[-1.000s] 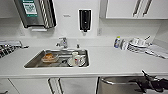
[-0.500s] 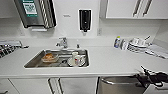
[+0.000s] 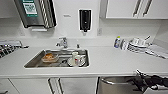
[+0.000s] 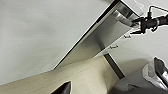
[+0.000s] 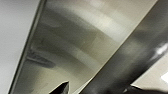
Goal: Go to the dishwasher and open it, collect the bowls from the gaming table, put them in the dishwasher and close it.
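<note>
From the head camera, a white counter (image 3: 110, 63) runs across, with a steel sink (image 3: 35, 61) set in it. In the sink sit an orange-brown thing in a clear dish (image 3: 49, 57) and a cup on a plate (image 3: 76, 60). A tap (image 3: 63, 42) stands behind the sink, and a black soap box (image 3: 85, 19) hangs on the wall above. Plates and cups (image 3: 137, 44) are stacked on the counter's right side. Under the counter, low on the right, is the dishwasher (image 3: 115, 86) with its shiny steel front and bar handle. The right gripper (image 3: 140, 77) is right at that handle — I cannot tell if its jaws are apart or together.

From the left wrist, the dishwasher (image 4: 110, 32) shows far off, with the right gripper (image 4: 136, 23) at its handle. The left gripper's jaws — I cannot tell.

From the right wrist, the dishwasher's steel front (image 5: 82, 47) is very close, and its bar handle (image 5: 135, 57) crosses in front.
</note>
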`<state>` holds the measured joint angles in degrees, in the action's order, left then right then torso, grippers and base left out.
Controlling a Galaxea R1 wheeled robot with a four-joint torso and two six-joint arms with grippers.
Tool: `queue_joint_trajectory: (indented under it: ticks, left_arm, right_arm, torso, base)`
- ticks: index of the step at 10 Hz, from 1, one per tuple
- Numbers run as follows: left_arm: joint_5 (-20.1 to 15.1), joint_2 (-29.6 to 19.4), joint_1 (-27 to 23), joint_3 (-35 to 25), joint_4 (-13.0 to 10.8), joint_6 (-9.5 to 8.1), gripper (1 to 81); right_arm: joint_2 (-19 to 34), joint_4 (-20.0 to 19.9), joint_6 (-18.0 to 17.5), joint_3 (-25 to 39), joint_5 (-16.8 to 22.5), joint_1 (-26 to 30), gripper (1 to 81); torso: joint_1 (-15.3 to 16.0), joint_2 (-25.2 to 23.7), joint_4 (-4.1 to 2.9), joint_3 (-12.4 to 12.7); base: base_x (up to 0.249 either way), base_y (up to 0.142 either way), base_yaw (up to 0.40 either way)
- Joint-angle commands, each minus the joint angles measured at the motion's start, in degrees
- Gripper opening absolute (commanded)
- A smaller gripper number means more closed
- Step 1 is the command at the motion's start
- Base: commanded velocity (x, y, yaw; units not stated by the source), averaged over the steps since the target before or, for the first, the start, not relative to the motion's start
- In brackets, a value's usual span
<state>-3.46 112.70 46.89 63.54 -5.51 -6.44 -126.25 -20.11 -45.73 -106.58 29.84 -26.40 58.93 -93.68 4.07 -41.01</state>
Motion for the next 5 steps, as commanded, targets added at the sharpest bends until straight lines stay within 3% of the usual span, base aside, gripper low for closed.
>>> queue_joint_trajectory:
  ticks: [1, 5]
  left_arm:
    - [-1.02, -0.90, -5.09, 0.36, -0.02, -0.07, 81.1]
    - [-0.93, 0.25, -4.83, 0.44, -0.73, 0.02, 81.1]
  right_arm:
    - [-0.17, -0.98, -0.15, -2.47, 1.97, 5.88, 81.1]
    - [-0.88, -0.10, 0.38, -5.38, 2.07, 1.49, 81.1]
  torso:
    - [0.00, 0.00, 0.00, 0.00]
    - [0.00, 0.00, 0.00, 0.00]
  base:
    - [0.000, 0.000, 0.000]
    - [0.000, 0.000, 0.000]
